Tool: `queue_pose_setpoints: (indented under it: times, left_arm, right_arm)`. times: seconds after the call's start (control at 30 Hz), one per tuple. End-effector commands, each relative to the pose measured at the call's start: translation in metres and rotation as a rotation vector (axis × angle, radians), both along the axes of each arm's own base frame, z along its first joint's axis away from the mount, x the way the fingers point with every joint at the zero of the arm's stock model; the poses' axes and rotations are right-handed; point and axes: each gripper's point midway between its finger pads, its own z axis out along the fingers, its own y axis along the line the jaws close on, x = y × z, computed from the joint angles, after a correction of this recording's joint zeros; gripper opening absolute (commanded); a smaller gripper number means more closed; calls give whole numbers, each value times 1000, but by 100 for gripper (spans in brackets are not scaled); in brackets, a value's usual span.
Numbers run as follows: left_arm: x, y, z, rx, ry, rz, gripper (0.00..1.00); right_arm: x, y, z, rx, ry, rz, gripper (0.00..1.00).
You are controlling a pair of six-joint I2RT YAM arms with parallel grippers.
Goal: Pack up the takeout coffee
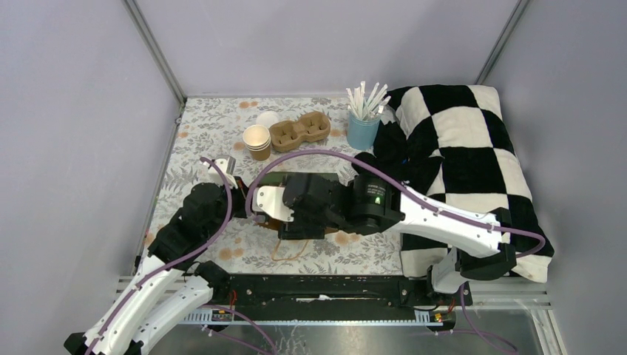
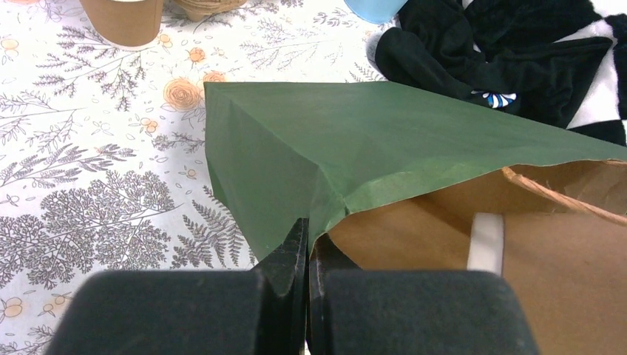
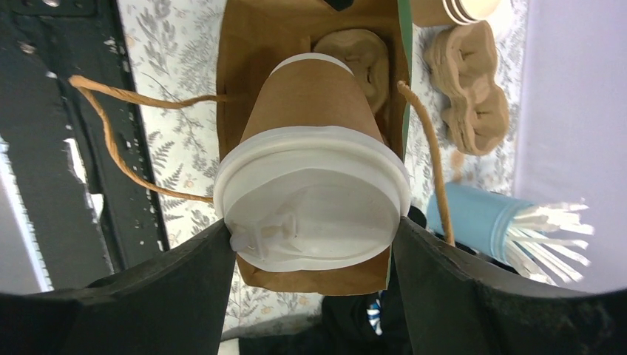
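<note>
Right hand (image 3: 314,251) clamps a lidded paper cup (image 3: 310,148), its base inside a green paper bag (image 2: 384,140). Left hand (image 2: 307,244) pinches tight on the bag's edge. Second cup (image 1: 256,140) stands unlidded on the desk (image 1: 200,126) beside a carrier (image 1: 299,132).

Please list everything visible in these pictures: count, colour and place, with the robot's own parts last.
lidded cup: one, tan with white lid, at the bag's mouth.
open cups: nested stack, number unclear, tan, far side of table.
loose lid: one, white, behind that stack.
cup carriers: two, brown, one right of the stack, one inside the bag.
straw cup: one, light blue, holding white straws, beside the blanket.
blanket: one, black-and-white checks, right side.
paper bag: one, green outside, brown inside, lying under the arms.
table: one, floral cloth.
left claw: one, black, shut on the bag's edge.
right claw: one, black, gripping the lidded cup.
</note>
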Motion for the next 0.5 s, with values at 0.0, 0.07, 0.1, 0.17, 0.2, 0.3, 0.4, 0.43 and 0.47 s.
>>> queue_pose_setpoints:
  times: [0.0, 0.07, 0.1, 0.17, 0.2, 0.3, 0.4, 0.43, 0.47]
  left_arm:
    - [6, -5, 13, -62, -45, 10, 0]
    - [6, -6, 11, -61, -42, 8, 0]
    - [6, -6, 11, -60, -42, 8, 0]
    - [6, -6, 10, -54, -42, 4, 0]
    - [6, -6, 10, -53, -43, 4, 0]
    - [6, -7, 11, -54, -54, -7, 0]
    - [4, -7, 12, -58, -62, -18, 0]
    - [3, -8, 12, -59, -64, -27, 0]
    - [2, -9, 12, -61, -67, -34, 0]
  right_arm:
    - [7, -6, -8, -96, -116, -59, 52]
    - [5, -6, -17, -127, -138, -49, 52]
    - [4, -5, -22, -131, -146, -34, 53]
    - [7, 2, -32, -130, -182, 7, 53]
    - [9, 7, -37, -128, -205, 33, 53]
    - [17, 21, -51, -138, -287, 87, 53]
    - [28, 37, -64, -166, -355, 120, 53]
    - [34, 43, -67, -175, -372, 122, 52]
    - [41, 47, -72, -184, -384, 111, 51]
